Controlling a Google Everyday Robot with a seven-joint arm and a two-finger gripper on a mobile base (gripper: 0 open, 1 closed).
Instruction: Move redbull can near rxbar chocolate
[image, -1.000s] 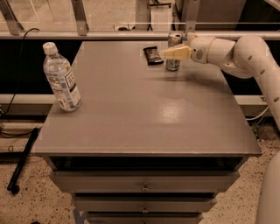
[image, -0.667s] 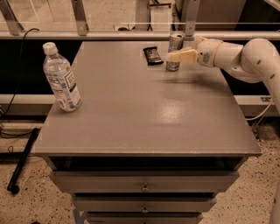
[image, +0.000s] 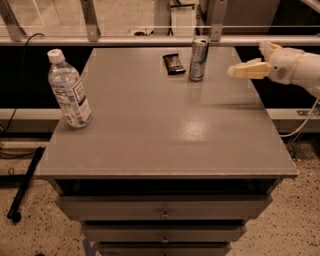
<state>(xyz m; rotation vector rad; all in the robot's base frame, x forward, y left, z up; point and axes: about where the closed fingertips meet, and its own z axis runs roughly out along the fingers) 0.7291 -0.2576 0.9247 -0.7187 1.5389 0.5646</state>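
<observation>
Nearest me, the grey worktop (image: 165, 135) sits over a stack of drawers (image: 162, 214). A clear water bottle (image: 69, 90) stands upright at its left edge. Farther back on the right, the end effector (image: 242, 70) hangs over the worktop's edge, holding nothing; it is wide open. At the far edge the redbull can (image: 198, 59) stands upright just beside the rxbar chocolate (image: 174, 64), which lies flat to its left.

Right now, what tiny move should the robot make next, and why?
Probably just draw the gripper back from the table. The can stands upright close beside the chocolate bar, and the gripper hangs apart from it near the table's right edge, so the job looks done.
</observation>
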